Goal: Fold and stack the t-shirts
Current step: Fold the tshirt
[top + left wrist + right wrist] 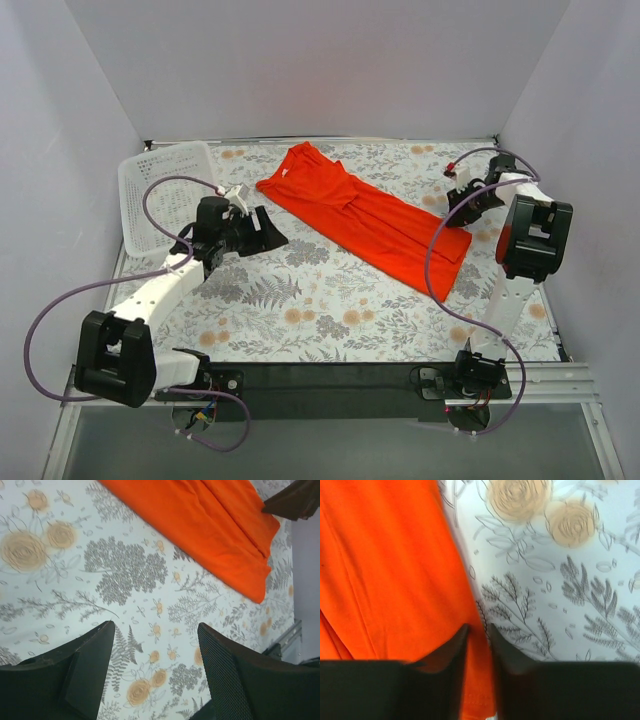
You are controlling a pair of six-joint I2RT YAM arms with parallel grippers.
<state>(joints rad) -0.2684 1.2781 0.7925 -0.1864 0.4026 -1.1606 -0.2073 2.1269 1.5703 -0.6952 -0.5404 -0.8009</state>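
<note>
Your left pincer [155,626] hangs spread over the floral worktop [300,300], pale walls [300,60] around. Your right pincer [477,630] narrowly straddles the t-shirt [365,220] edge; you cannot tell if it pinches. The t-shirt lies mid-worktop, long axis running far-left to near-right.

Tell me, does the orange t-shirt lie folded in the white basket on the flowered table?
No: the orange t-shirt lies folded on the flowered table itself, apart from the white basket at the far left. The top external view shows it.
</note>
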